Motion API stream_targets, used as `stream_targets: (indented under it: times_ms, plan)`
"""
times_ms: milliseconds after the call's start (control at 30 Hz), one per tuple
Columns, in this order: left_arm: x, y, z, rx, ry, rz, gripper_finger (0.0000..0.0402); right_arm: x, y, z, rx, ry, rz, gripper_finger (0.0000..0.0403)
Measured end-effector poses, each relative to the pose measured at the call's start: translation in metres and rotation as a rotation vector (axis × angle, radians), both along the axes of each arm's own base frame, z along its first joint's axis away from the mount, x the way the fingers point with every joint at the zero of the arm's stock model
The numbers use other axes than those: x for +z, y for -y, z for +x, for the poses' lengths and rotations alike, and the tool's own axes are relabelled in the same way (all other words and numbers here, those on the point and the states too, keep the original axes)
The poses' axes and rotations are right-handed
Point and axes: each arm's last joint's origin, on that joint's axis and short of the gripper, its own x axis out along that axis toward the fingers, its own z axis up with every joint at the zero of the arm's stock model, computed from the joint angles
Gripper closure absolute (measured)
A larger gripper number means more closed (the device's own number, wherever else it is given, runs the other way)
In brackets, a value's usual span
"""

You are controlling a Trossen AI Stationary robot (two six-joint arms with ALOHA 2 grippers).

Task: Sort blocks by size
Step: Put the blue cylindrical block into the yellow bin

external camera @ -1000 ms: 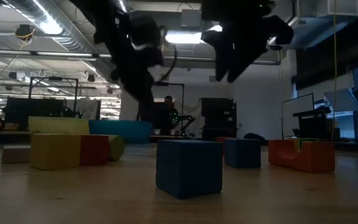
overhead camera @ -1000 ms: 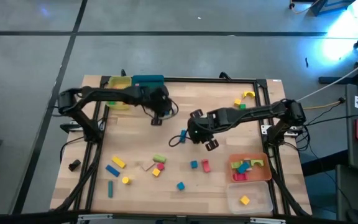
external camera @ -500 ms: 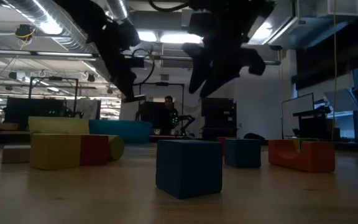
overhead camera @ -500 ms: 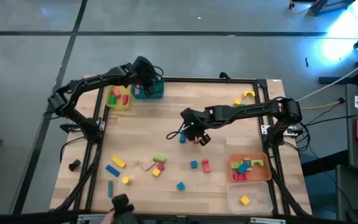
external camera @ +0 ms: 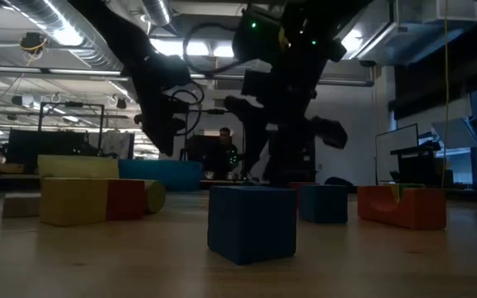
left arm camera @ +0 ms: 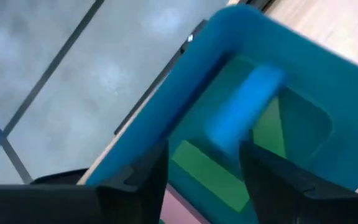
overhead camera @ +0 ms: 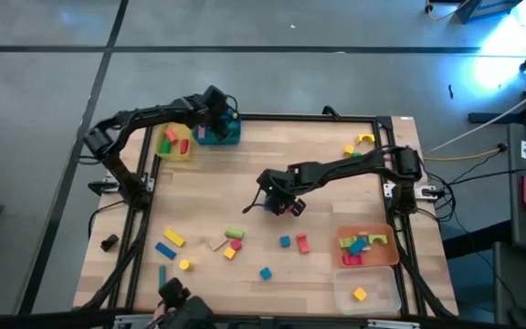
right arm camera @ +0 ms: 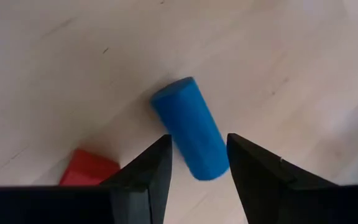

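Right wrist view alone shows a blue cylinder point(right arm camera: 191, 127) lying between the open right claw point(right arm camera: 197, 158); left claw point(left arm camera: 201, 168), open, hovers over the bench's far-left teal tray point(left arm camera: 328, 74), blurred blue block point(left arm camera: 244, 109) beneath.

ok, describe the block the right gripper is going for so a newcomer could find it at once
Start at the middle of the wooden table, where the right gripper hangs low. The blue cylinder lies on its side on the bare wood between the open fingers. It is round and blue, lying apart from the rest; the one block showing nearby in the right wrist view is a red block.
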Motion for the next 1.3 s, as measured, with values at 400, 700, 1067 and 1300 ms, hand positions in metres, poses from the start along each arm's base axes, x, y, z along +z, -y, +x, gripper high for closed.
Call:
stream_targets:
  times_ms: [400, 700, 1067, 1300]
  plan:
    - [0.001, 0.019, 0.016, -0.049, 0.020, -0.014, 0.0217, -0.029, 0.001, 0.011, -0.002, -0.015, -0.048, 0.0247]
    - [0.019, 0.061, 0.031, -0.170, 0.087, -0.075, 0.0219, -0.032, 0.002, 0.013, -0.032, -0.028, -0.082, 0.0267]
    - [0.074, 0.125, -0.015, -0.132, 0.155, -0.264, 0.0219, -0.002, 0.008, 0.034, -0.136, 0.078, -0.238, 0.0265]
    - [0.101, 0.154, -0.036, -0.112, 0.321, -0.348, 0.0219, 0.038, 0.013, 0.055, -0.250, 0.244, -0.377, 0.0265]
